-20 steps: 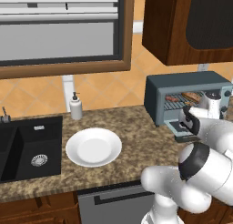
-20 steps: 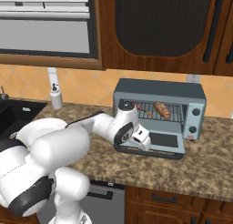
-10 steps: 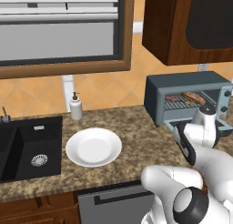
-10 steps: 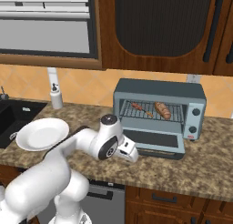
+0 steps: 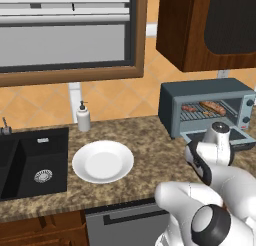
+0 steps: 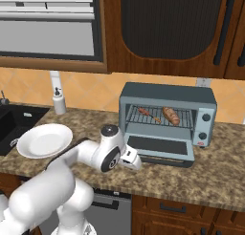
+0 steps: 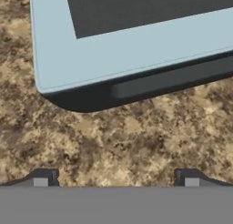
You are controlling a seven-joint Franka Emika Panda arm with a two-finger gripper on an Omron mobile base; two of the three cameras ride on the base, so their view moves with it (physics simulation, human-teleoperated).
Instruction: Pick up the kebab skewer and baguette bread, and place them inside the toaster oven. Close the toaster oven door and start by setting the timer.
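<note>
The toaster oven (image 6: 167,93) stands at the counter's right. Its door (image 6: 158,146) lies folded down flat, glass up. On the wire rack inside lie the thin kebab skewer (image 6: 149,114) on the left and the golden-brown baguette bread (image 6: 171,115) on the right; both also show in the left base view, skewer (image 5: 190,109) and baguette (image 5: 212,107). My gripper (image 6: 135,161) hovers low over the counter by the door's front left corner. In the hand view the gripper (image 7: 116,180) is open and empty, facing the door's frame (image 7: 113,54) and bar handle (image 7: 173,79).
A white empty plate (image 5: 102,161) sits on the granite counter (image 5: 150,140) left of the oven. A soap dispenser (image 5: 83,116) stands by the wall, and a black sink (image 5: 30,162) is at far left. Two knobs (image 6: 206,118) are on the oven's right side.
My hand has drawn back from the oven mouth and dropped to the counter in front of the open door's edge. The food, the door and the plate stayed put.
</note>
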